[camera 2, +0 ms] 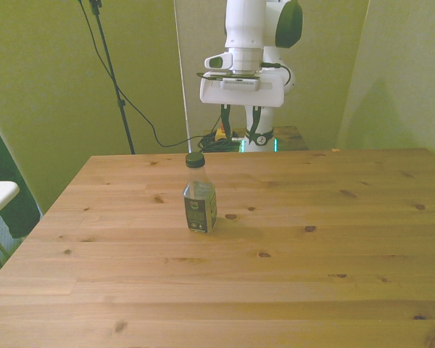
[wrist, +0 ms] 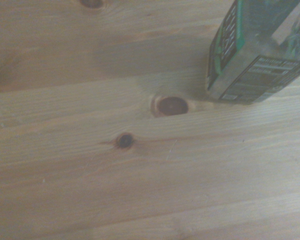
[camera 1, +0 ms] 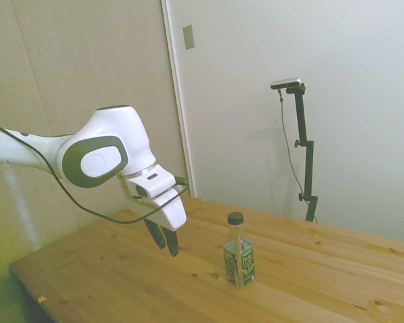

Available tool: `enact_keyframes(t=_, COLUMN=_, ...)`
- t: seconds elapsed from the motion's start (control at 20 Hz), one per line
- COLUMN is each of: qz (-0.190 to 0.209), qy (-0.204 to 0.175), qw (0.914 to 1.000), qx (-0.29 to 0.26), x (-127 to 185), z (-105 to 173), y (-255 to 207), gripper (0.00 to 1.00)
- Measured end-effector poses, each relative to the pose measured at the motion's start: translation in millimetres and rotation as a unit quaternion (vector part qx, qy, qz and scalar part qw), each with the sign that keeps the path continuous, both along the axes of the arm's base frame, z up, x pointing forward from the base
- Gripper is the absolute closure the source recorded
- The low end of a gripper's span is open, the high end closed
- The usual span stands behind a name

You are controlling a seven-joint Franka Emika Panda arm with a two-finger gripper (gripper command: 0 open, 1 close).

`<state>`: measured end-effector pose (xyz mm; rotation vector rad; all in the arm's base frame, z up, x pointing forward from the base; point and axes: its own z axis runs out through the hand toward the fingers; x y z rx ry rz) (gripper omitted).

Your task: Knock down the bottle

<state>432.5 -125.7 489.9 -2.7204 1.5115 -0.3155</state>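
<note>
I see the bottle upright at lower centre of the side view, on the tabletop. It looks light and top-heavy; I'd push near the cap rather than grasp. My tool hangs just left of it, fingers slightly apart, touching nothing.

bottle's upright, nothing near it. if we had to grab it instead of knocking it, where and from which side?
Take the bottle across its labelled body, below the dark cap, coming in level from the arm's side. It stands upright and tall with bare table all round, so a side approach is clear. The claw hangs open beside it.
</note>
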Motion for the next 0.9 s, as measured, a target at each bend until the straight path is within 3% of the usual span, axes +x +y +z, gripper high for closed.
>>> enact_keyframes(t=0.9, qz=-0.061, qy=-0.001, qw=0.9981, qx=-0.005, x=70, z=15, y=-87, gripper=1.0)
